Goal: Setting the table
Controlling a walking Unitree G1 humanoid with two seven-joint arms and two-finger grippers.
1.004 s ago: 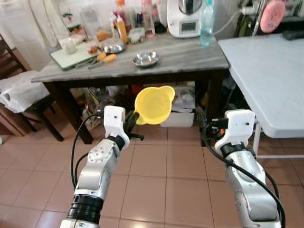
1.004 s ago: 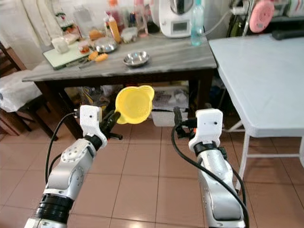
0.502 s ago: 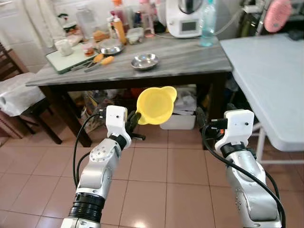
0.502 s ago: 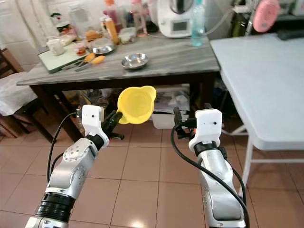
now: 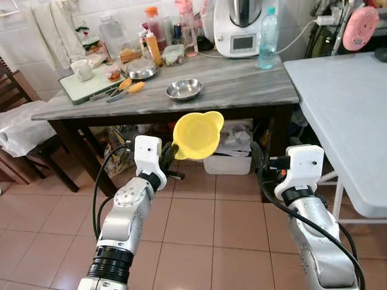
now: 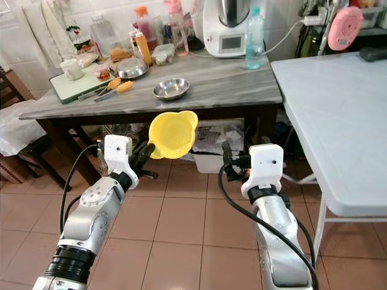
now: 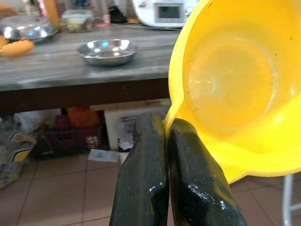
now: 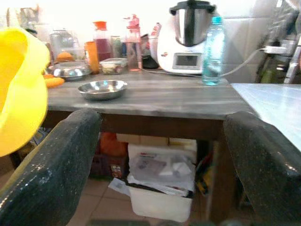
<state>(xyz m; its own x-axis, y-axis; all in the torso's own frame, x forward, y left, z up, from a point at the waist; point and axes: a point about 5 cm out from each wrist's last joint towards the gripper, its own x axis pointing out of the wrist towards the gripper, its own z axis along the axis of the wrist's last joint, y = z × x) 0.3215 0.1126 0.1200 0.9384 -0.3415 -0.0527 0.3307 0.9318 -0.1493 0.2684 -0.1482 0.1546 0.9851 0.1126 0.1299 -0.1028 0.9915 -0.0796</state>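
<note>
nearest, the left end effector [image 5: 168, 154] has its fingers pressed together on the rim of the yellow bowl [image 5: 197, 134], which sits in the air at about one o'clock from it, mouth turned back toward the camera, tilted nearly on edge. the right end effector [image 5: 257, 158] hangs level beside it, fingers spread with nothing between them. the white table [image 5: 351, 115] lies at about two o'clock from the bowl, closer to the right arm, so the carrying left arm would have to reach across. beyond, at twelve o'clock, the marble table [image 5: 242, 78] holds a steel dish [image 5: 184, 89], a water bottle [image 5: 267, 38] and a white appliance [image 5: 241, 26]. no writing is legible.
</note>
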